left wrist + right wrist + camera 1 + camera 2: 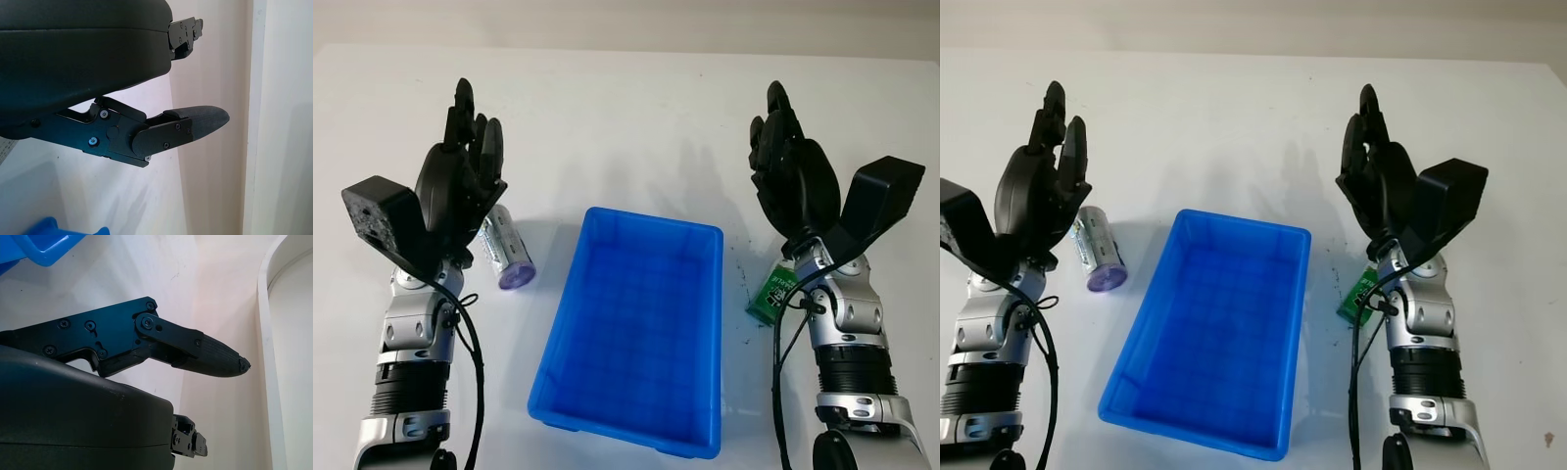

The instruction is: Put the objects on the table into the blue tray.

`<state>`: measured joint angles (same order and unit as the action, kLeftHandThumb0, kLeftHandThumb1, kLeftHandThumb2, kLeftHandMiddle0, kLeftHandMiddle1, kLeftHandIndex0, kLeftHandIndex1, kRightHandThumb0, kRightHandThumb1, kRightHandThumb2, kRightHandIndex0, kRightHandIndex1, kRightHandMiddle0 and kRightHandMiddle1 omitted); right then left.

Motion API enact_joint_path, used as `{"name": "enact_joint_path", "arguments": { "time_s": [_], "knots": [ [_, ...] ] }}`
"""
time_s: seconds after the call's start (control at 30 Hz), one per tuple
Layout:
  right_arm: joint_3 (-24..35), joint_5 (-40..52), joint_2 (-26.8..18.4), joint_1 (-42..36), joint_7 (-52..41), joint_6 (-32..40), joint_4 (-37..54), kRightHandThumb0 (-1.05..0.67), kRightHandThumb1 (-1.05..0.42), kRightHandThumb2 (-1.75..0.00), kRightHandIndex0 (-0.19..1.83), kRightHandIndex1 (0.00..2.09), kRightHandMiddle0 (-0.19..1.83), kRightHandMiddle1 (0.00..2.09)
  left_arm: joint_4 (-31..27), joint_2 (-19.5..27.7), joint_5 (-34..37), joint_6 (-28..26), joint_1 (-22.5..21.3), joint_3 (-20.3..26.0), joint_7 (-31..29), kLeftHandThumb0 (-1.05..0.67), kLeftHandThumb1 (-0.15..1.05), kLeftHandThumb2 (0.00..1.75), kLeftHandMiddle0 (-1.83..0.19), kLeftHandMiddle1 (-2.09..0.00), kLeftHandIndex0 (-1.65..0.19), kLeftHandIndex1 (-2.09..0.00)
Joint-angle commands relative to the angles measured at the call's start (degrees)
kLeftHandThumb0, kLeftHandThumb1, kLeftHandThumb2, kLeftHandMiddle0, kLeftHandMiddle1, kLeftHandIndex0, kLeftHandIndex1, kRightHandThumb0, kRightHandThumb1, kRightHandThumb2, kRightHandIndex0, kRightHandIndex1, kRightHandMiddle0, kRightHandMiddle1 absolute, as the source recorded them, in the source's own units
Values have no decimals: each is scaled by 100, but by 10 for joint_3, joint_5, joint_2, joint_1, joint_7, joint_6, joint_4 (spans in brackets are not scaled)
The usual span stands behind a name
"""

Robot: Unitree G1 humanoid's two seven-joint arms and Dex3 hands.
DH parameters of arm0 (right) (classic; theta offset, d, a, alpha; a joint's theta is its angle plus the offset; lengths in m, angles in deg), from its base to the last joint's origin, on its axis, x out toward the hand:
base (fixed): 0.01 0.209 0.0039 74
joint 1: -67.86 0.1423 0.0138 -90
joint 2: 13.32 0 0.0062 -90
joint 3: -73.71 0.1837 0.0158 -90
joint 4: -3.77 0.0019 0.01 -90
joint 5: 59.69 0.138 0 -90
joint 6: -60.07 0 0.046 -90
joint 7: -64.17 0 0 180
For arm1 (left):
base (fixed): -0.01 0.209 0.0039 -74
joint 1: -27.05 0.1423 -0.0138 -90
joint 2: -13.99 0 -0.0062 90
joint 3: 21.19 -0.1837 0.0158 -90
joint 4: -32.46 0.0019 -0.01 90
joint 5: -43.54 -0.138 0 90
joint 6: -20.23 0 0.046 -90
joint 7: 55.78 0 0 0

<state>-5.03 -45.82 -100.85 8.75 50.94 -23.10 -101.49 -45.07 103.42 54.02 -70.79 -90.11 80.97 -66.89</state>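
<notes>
The tray (636, 333) sits mid-table (626, 108). Left of the tray lies a battery (507, 253); right of it, a small packet (771, 292), partly under the right arm.

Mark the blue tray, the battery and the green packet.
blue tray (701, 231): left eye view, far rim.
battery (518, 275): left eye view, purple end.
green packet (770, 293): left eye view, visible label.

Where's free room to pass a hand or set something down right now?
Tray floor is bare, and so is the table beyond its far rim, between the left hand and right hand, both open. Crowded: can beside the left hand, green packet under the right wrist.
</notes>
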Motion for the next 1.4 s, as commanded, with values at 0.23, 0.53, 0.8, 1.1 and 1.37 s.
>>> {"name": "enact_joint_path", "arguments": {
  "time_s": [0.23,0.53,0.8,1.1,1.37],
  "knots": [
    [21,33,-63,20,-83,-2,26,-69,-105,-50,-19,0,-19,0,7,3,2,18,-13,3,-3,-69,105,62,19,0,19,0],
    [2,-55,-195,18,-134,-21,82,-62,-101,-11,8,14,4,15,5,4,1,21,-12,3,-1,-69,105,63,19,0,19,0],
    [-24,-190,-337,-8,-182,-144,110,-50,-77,-4,40,19,40,16,6,8,3,20,-11,5,-5,-69,105,62,19,0,19,0],
    [-47,-346,-471,-89,-197,-324,135,-34,-76,-5,41,11,42,8,21,13,3,25,-19,3,-13,-69,105,63,19,0,19,0],
    [-56,-394,-497,-129,-177,-407,113,-26,-83,-7,42,8,44,6,31,14,4,34,-25,4,-20,-69,105,63,19,0,19,0]
  ]
}}
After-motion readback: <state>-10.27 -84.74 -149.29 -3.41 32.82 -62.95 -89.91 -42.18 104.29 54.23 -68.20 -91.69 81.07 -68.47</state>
